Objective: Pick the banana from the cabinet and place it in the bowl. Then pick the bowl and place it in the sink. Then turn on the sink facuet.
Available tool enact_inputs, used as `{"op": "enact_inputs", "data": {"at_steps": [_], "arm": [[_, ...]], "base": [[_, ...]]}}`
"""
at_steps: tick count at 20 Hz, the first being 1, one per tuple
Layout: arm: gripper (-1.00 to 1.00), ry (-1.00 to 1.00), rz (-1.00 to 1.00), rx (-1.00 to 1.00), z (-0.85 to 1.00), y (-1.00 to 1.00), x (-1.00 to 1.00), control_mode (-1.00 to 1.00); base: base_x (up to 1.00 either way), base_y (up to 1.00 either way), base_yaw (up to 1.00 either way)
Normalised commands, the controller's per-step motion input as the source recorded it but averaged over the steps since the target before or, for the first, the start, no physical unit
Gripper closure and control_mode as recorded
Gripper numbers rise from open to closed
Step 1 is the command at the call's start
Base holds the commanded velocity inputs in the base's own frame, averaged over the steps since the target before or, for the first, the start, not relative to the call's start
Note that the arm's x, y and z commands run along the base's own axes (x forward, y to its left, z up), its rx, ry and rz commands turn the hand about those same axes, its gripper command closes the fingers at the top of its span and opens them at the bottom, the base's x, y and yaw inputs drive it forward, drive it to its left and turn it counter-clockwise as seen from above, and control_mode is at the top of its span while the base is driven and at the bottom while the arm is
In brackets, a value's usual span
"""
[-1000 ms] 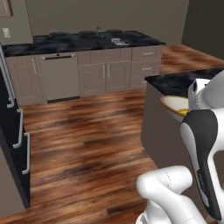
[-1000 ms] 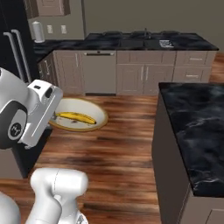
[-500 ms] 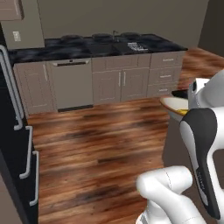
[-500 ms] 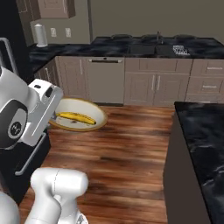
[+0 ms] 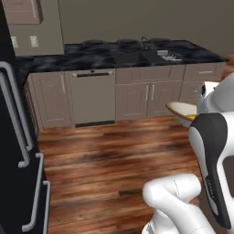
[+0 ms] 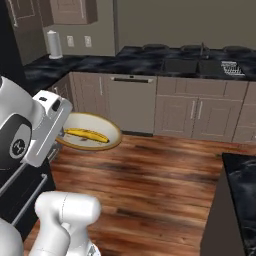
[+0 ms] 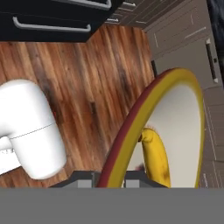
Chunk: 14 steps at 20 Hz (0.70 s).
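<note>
One bowl (image 6: 90,132), claw (image 7: 111,177) clamped on its rim; banana (image 6: 88,135) inside may slide out if tilted.

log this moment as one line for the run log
phase: carrying bowl to sink | gripper: shut on bowl rim | banana: in bowl | faucet: untouched
</note>
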Motion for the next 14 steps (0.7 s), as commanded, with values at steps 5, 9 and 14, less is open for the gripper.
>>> {"op": "enact_inputs", "data": {"at_steps": [5, 9, 14], "arm": [[1.0, 0.0, 0.0, 0.0, 0.0, 0.0, 0.0, 1.0], [1.0, 0.0, 0.0, 0.0, 0.0, 0.0, 0.0, 1.0], [1.0, 0.0, 0.0, 0.0, 0.0, 0.0, 0.0, 1.0]], "base": [[1.0, -0.12, 0.14], [1.0, -0.19, 0.04], [1.0, -0.27, 0.04]]}}
